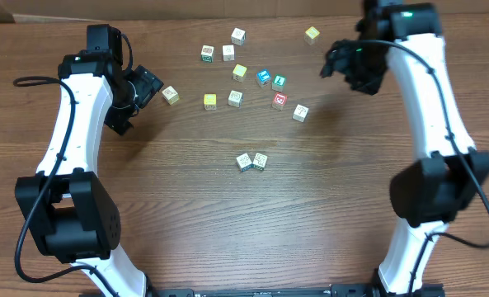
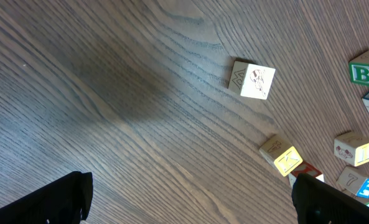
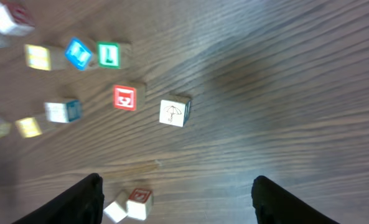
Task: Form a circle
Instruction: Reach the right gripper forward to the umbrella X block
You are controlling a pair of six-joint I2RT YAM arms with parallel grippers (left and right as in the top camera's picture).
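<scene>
Gaping empty, left pincer (image 2: 190,191) and right pincer (image 3: 179,196) flank cubes (image 1: 235,97), including green-lettered B cube (image 2: 364,73).

Wooden table (image 1: 186,223), scattered picture cubes (image 1: 235,97), one touching pair (image 1: 251,162)

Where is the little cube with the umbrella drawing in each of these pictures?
Overhead: umbrella cube sits right of centre in the upper half, at the right end of the scattered cubes.
Left wrist: not in it.
Right wrist: umbrella cube is near the middle.
Shared landmark: the red cube, close beside it but not touching, shows in the overhead and right wrist views.
</scene>
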